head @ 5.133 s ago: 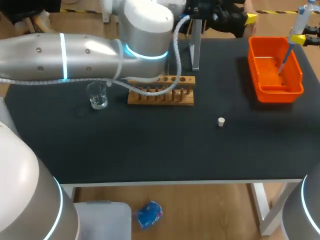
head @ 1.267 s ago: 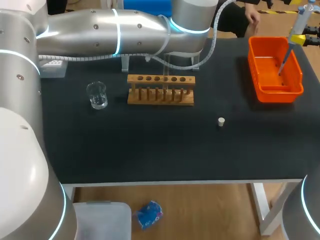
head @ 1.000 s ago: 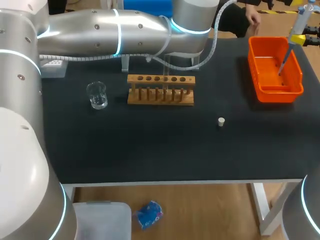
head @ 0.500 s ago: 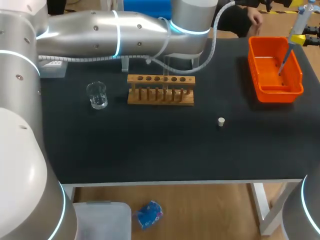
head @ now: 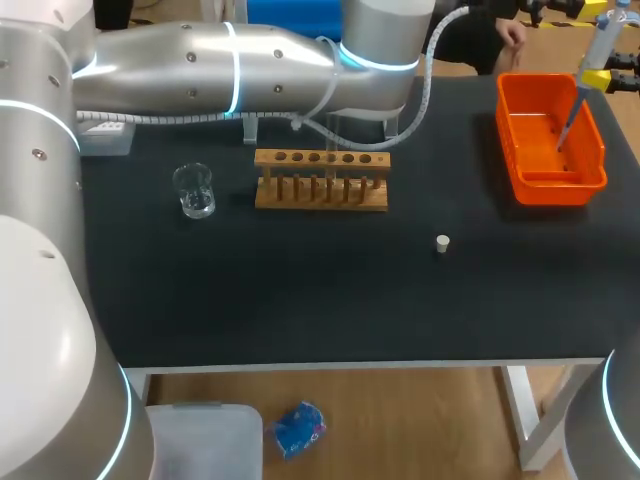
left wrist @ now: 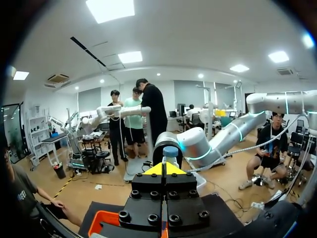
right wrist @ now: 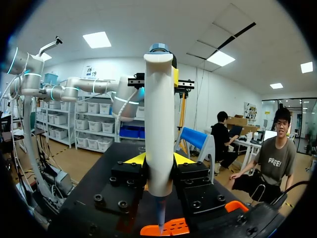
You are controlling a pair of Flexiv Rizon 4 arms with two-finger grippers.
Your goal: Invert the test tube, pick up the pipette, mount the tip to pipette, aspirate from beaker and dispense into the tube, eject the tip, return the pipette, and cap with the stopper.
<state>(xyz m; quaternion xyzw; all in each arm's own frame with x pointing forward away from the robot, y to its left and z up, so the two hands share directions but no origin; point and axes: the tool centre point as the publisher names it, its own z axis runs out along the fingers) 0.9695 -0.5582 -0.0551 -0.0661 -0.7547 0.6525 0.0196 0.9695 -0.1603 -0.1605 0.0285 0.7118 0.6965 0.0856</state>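
My right gripper (right wrist: 158, 159) is shut on the white pipette (right wrist: 159, 114), which stands upright between its yellow fingers. In the head view the pipette (head: 598, 40) hangs at the far right, its thin tip (head: 567, 125) pointing down into the orange bin (head: 520, 165). My left arm (head: 250, 65) crosses the table's far side. My left gripper (left wrist: 163, 168) is shut with nothing in it, up above the orange bin (left wrist: 106, 225). On the black table stand the glass beaker (head: 193, 190) and the wooden tube rack (head: 322, 180). A small white stopper (head: 442, 242) lies in front of the rack. The test tube stands in the rack.
The clear test tube rises from the rack, under the left arm. A white box (head: 105, 138) sits at the far left of the table. The table's front edge runs below the stopper.
The left arm's end at the far edge has shifted slightly to the right. The right arm and the pipette have not moved.
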